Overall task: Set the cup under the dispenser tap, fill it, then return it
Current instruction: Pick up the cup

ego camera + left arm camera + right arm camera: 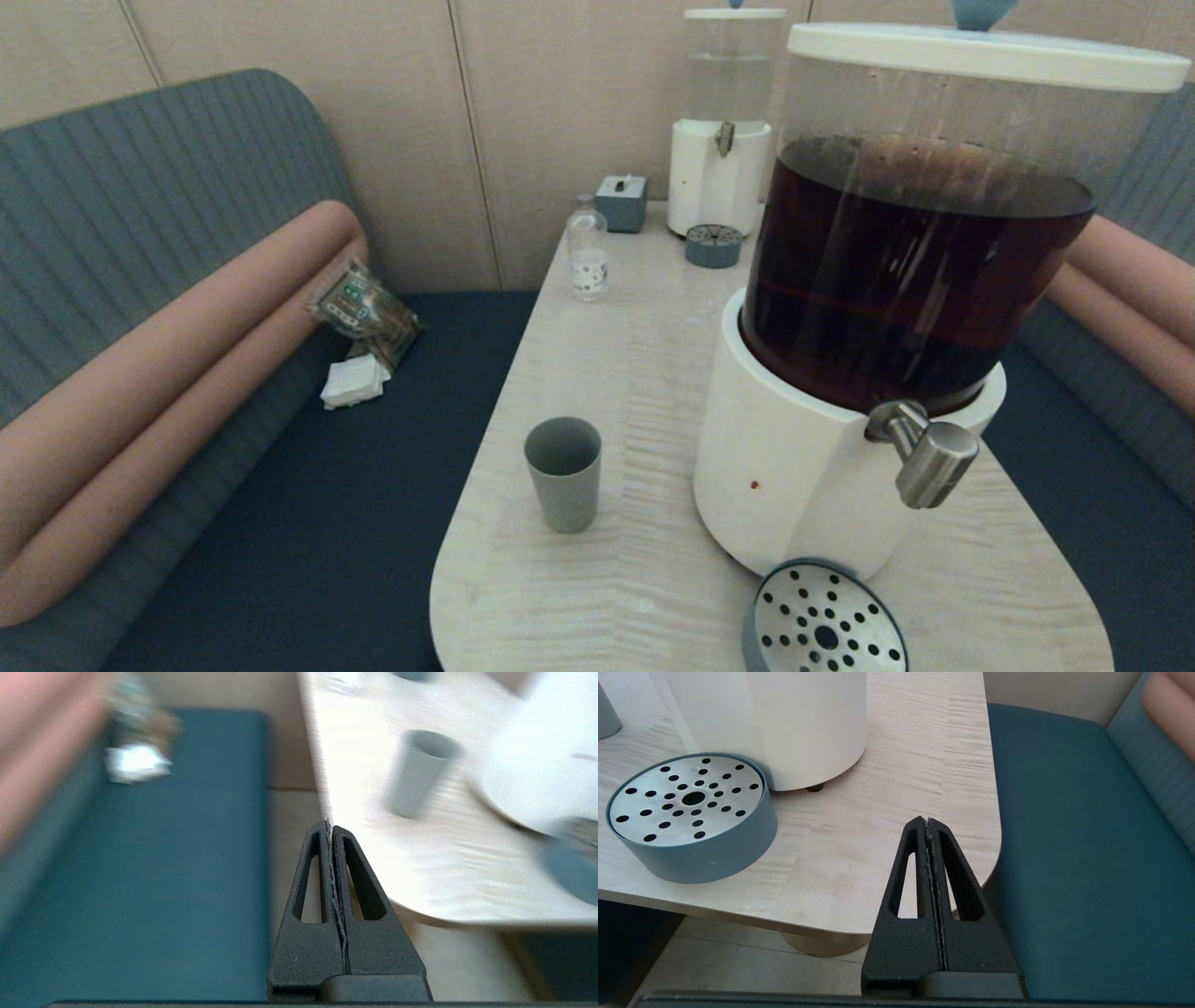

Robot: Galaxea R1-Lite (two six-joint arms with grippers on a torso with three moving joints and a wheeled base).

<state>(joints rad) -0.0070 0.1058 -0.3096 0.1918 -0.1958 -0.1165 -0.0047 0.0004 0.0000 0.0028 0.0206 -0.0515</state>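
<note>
The small grey cup (563,472) stands upright and empty on the pale wooden table (635,373), left of the big white-based dispenser (794,476) with its tank of dark brown liquid. The brushed-steel tap (926,455) sticks out over a round perforated drip tray (824,618) at the table's near edge. My left gripper (331,826) is shut and empty, hovering off the table's near left edge, with the cup (418,772) ahead of it. Beyond the table's near right corner my right gripper (928,822) is shut and empty too, with the drip tray (689,812) off to its side. Neither arm shows in the head view.
At the table's far end stand a smaller clear-liquid dispenser (721,140), its little drip tray (713,245), a small clear labelled bottle (588,250) and a grey box (621,203). Blue bench seats (308,504) flank the table; a snack packet (364,313) and napkins (355,383) lie on the left one.
</note>
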